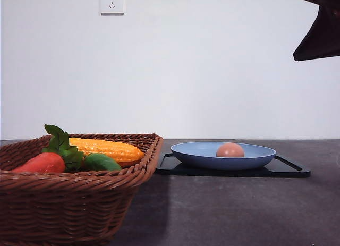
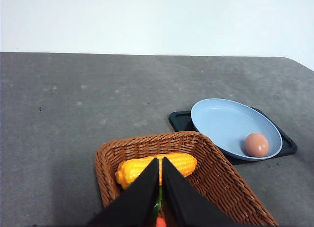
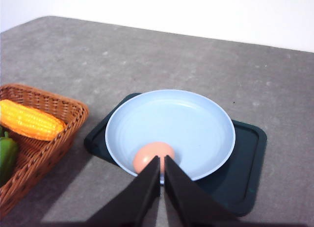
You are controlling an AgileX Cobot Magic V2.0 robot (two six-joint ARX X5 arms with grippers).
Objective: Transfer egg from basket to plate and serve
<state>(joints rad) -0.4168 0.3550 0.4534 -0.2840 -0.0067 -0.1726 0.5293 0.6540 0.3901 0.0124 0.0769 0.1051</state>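
The pinkish-tan egg (image 1: 230, 150) lies in the light blue plate (image 1: 255, 157), which rests on a black tray to the right of the wicker basket (image 1: 79, 203). In the right wrist view my right gripper (image 3: 161, 160) is shut and empty, hanging above the egg (image 3: 146, 157) at the plate's (image 3: 171, 119) near rim. My left gripper (image 2: 160, 161) is shut with nothing in it, high over the basket (image 2: 211, 173). From there the egg (image 2: 256, 144) shows in the plate (image 2: 221, 121).
The basket holds a yellow corn cob (image 1: 106, 149), a red-orange vegetable with green leaves (image 1: 42, 162) and a green pepper (image 1: 101, 162). The black tray (image 1: 289, 170) sits under the plate. A dark part of my right arm (image 1: 321, 39) hangs at the upper right.
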